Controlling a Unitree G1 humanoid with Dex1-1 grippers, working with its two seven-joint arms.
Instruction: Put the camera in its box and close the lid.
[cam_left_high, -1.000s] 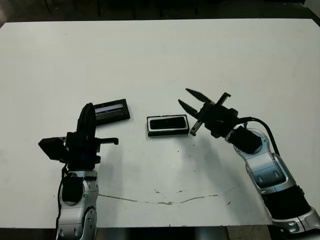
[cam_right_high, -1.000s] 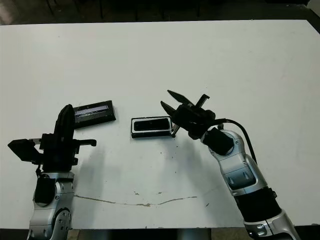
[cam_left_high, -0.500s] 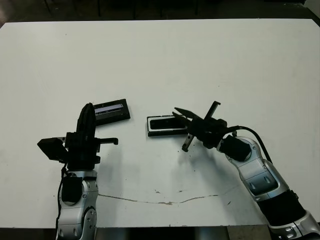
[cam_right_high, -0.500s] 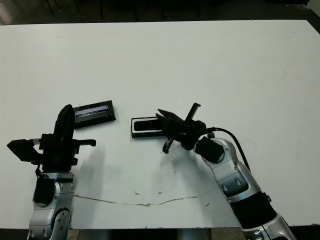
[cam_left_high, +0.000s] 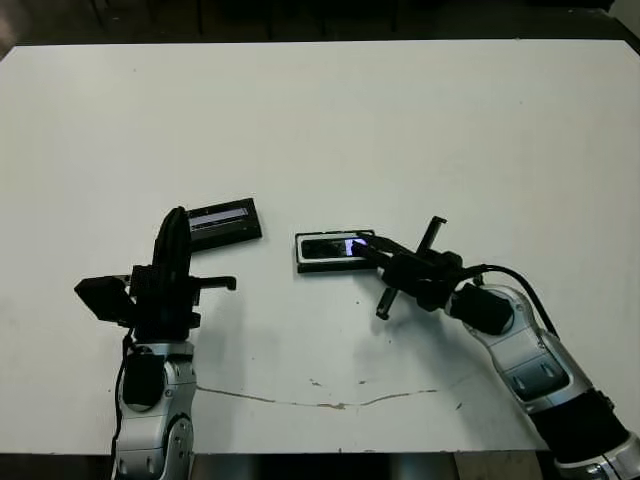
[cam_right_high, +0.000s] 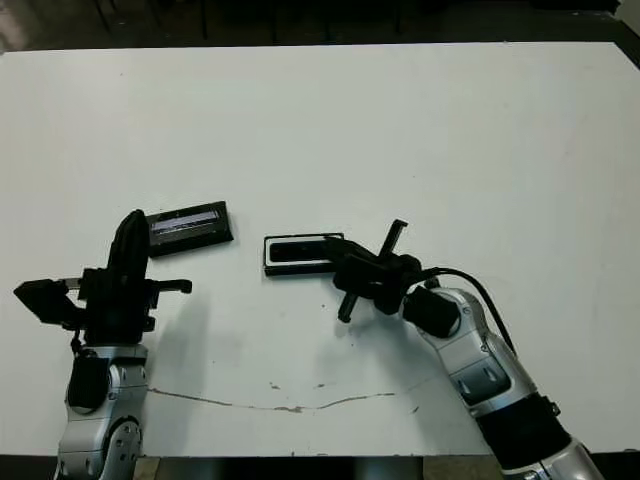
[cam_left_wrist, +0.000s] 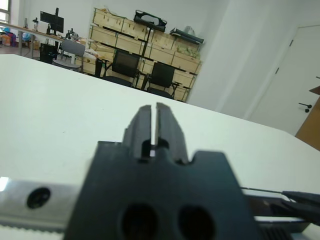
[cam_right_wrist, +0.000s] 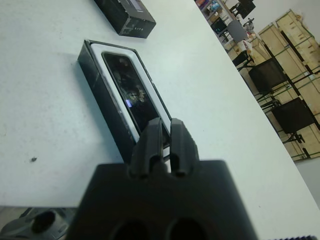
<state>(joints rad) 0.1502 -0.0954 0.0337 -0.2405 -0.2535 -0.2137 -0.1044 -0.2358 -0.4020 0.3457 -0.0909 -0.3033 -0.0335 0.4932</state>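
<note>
- Right hand (cam_right_wrist: 165, 145): fingers drawn together with only a narrow slit between them, nothing held. In the head views it sits low over the worktop (cam_left_high: 400, 120), fingertips at the right-hand end of the box (cam_left_high: 336, 251), over or touching its rim; contact cannot be confirmed.
- Left hand (cam_left_wrist: 154, 127): fingers nearly closed, a thin gap between them, empty. It stands raised on the robot's left side, pointing away from the robot, well apart from the box.
- Camera (cam_right_wrist: 131, 86): lying flat inside the box, long axis along the box's long axis. White lining shows as a border around it on all visible sides. A small bluish-white patch shows on its upper face, nearer the end where the right hand is.
- Box: open, black walls, resting flat on the worktop near the centre, long side running left to right in the head views.
- Lid (cam_left_high: 224, 222): off the box, lying flat on the worktop to the box's left, slightly skewed relative to it, pale stripe facing up. A clear gap of bare worktop separates lid and box. It lies just beyond the raised left hand.
- Worktop: white; a thin dark crack-like line (cam_left_high: 330, 402) runs across it near the robot's edge, plus a few small specks.
- Wrist views show a room beyond the worktop: stacked wooden crates (cam_left_wrist: 125, 27) and dark chairs (cam_left_wrist: 162, 77).
</note>
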